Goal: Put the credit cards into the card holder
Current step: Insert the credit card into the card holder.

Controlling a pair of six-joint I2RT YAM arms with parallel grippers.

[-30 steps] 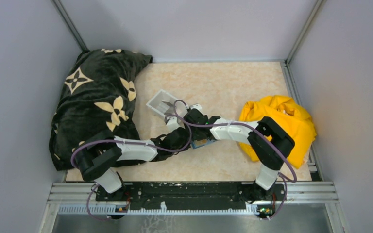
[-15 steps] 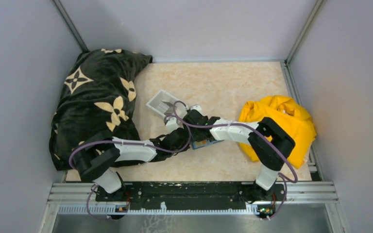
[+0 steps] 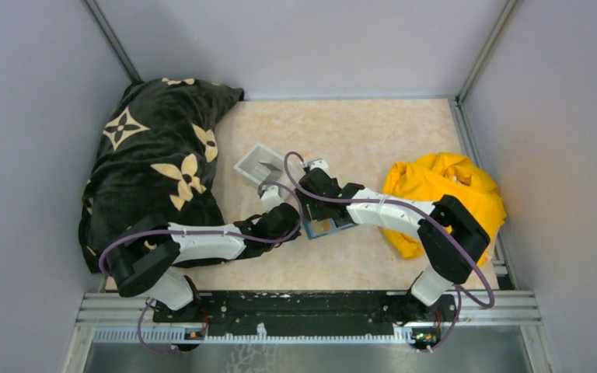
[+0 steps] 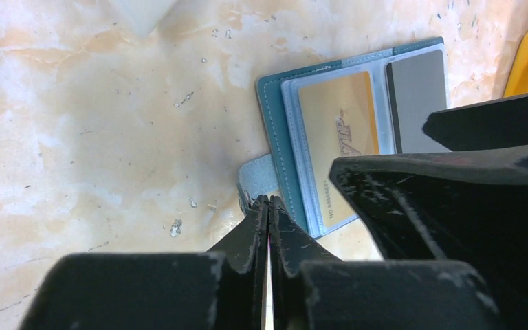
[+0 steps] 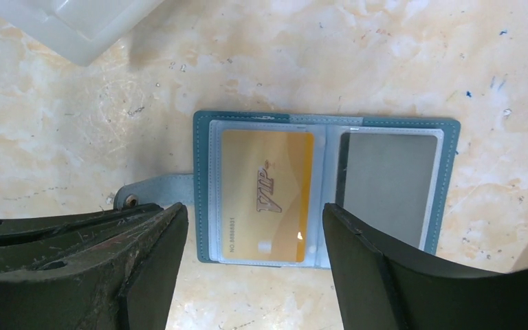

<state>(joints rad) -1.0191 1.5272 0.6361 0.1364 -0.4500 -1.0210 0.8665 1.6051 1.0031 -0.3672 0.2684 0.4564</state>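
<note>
From above, the open teal card holder (image 3: 325, 227) lies mid-table, with the left gripper (image 3: 301, 227) at its left edge and the right gripper (image 3: 322, 211) over it.

Left wrist: the jaws are pressed together beside the holder's strap tab (image 4: 256, 180).

Right wrist: the jaws are spread wide above the holder, straddling its yellow card (image 5: 247, 165). A grey card (image 5: 388, 185) fills the other pocket.

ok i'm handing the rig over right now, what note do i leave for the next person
Left gripper: shut, tips at the card holder's strap tab.
Right gripper: open, empty, hovering over the open card holder.
Done: yellow card in the left sleeve, grey card in the right.
To do: check the white tray for more cards; its contents are unclear.
</note>
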